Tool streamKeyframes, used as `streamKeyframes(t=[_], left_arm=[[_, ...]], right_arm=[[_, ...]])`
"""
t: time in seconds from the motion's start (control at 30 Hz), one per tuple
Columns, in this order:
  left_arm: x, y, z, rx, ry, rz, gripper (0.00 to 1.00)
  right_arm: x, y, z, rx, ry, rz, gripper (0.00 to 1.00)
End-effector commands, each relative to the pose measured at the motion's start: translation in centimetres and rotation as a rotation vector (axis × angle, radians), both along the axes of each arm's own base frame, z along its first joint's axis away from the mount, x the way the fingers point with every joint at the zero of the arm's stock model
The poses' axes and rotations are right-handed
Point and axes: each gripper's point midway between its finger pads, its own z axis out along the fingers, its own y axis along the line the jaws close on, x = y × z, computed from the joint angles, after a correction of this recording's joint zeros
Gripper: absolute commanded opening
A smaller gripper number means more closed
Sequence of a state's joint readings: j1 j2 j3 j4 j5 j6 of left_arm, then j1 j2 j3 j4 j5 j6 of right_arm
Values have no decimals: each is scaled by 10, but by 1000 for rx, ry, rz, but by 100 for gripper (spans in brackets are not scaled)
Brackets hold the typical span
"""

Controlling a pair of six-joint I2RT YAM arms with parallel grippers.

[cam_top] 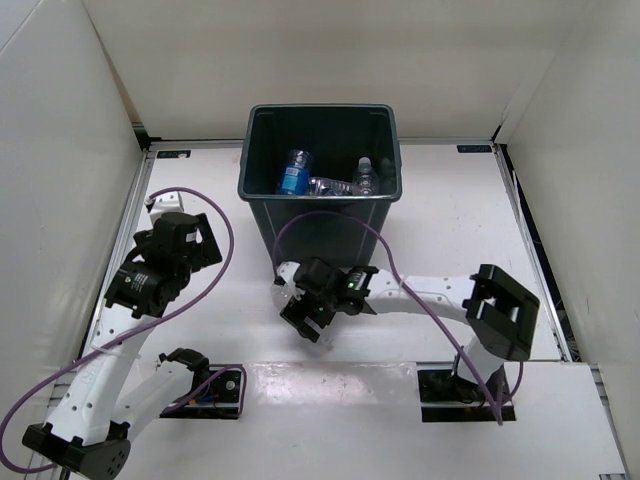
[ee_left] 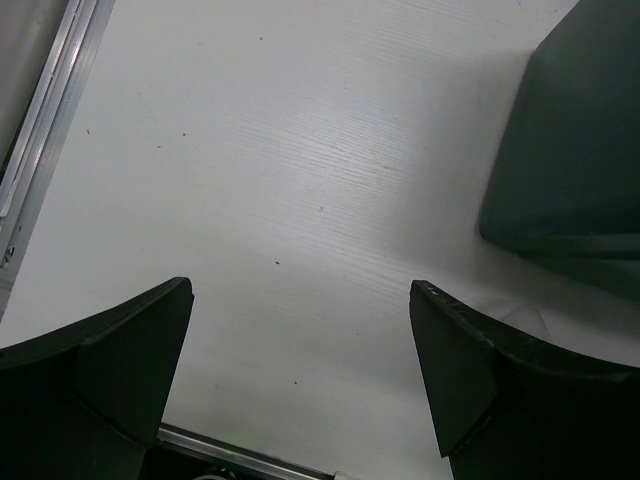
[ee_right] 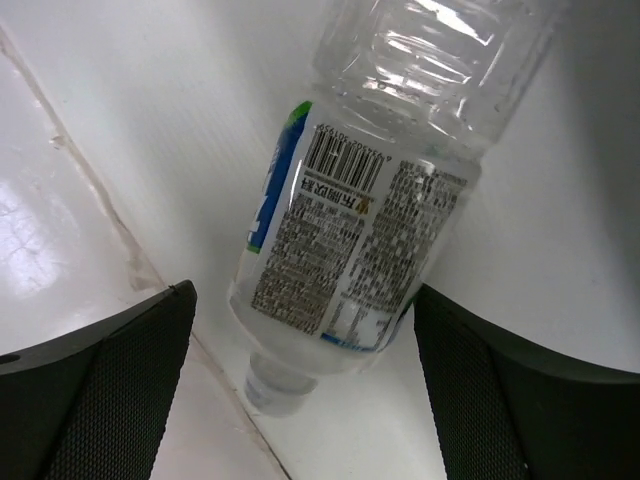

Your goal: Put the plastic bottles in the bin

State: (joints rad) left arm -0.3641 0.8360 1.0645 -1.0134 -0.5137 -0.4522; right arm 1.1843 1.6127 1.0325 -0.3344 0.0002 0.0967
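A clear plastic bottle (ee_right: 370, 190) with a blue and white printed label lies on the white table, its cap end toward the camera in the right wrist view. My right gripper (ee_right: 302, 295) is open and straddles its labelled lower part, a finger on each side. In the top view my right gripper (cam_top: 303, 318) sits just in front of the bin (cam_top: 320, 215) and covers most of that bottle. Three bottles lie inside the bin: a blue-labelled one (cam_top: 294, 172), a clear one (cam_top: 330, 186) and another clear one (cam_top: 365, 178). My left gripper (ee_left: 300, 285) is open over bare table, left of the bin.
White walls enclose the table on three sides. An aluminium rail (ee_left: 40, 130) runs along the table's left edge. A corner of the dark bin (ee_left: 580, 150) shows at the right of the left wrist view. Purple cables (cam_top: 225, 250) loop from both arms.
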Motion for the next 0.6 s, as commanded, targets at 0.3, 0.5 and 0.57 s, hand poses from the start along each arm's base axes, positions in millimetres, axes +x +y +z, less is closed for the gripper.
streamKeyframes(t=[0.3, 0.5, 0.57], left_arm=[[-5, 1, -2, 0, -12, -9, 100], [-4, 1, -1, 1, -24, -5, 100], [-4, 3, 0, 7, -29, -2, 100]], right_arm=[[-5, 0, -16, -150, 126, -4, 83], [-20, -13, -14, -270, 30, 131, 67], [-18, -17, -5, -250, 11, 126, 56]])
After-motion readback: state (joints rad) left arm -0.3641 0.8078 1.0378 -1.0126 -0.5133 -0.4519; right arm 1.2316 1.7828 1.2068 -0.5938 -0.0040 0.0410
